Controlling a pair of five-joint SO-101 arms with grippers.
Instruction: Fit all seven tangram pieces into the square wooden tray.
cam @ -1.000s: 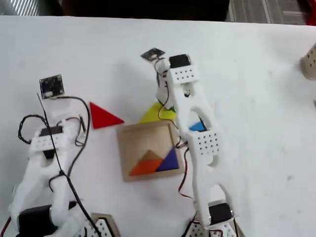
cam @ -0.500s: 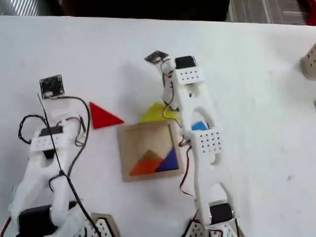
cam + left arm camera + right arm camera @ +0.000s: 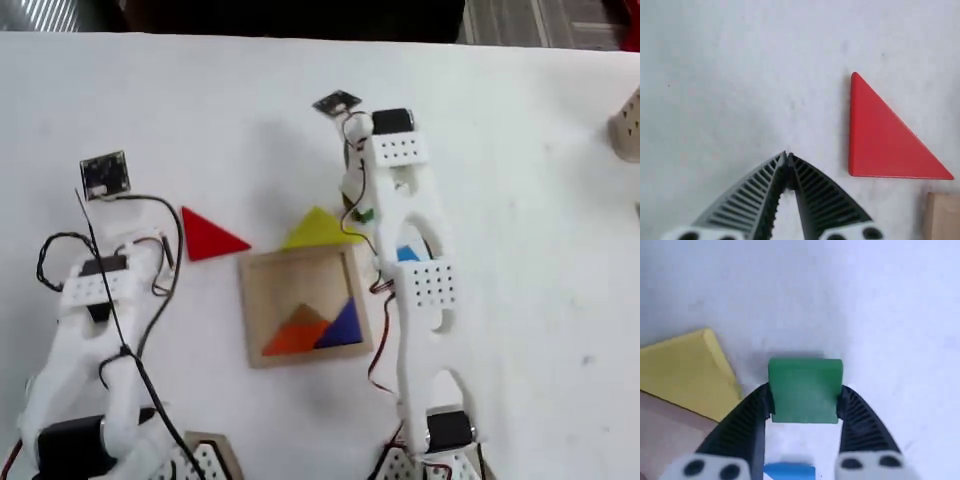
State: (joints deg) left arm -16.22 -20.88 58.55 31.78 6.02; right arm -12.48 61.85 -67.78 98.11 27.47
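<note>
White surface (image 3: 520,150): all items are carried on it.

Square wooden tray (image 3: 262,290): set between the two arms. An orange piece (image 3: 292,338) and a violet-blue triangle (image 3: 346,325) are seated in its near corner.

Yellow triangle (image 3: 315,230): laid against the tray's far edge.

Red triangle (image 3: 207,237): laid apart, beside the tray's far left corner. The left gripper (image 3: 788,159) is held near it, fingers pressed together on nothing.

Green square (image 3: 805,390): clamped between the fingers of the right gripper (image 3: 805,396), beside the yellow triangle.

Light blue piece (image 3: 405,254): partly hidden under the right arm.

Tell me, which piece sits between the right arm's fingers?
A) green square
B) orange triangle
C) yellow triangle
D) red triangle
A: the right wrist view shows the green square gripped between the two dark fingers, while the yellow triangle lies apart from them.
</note>
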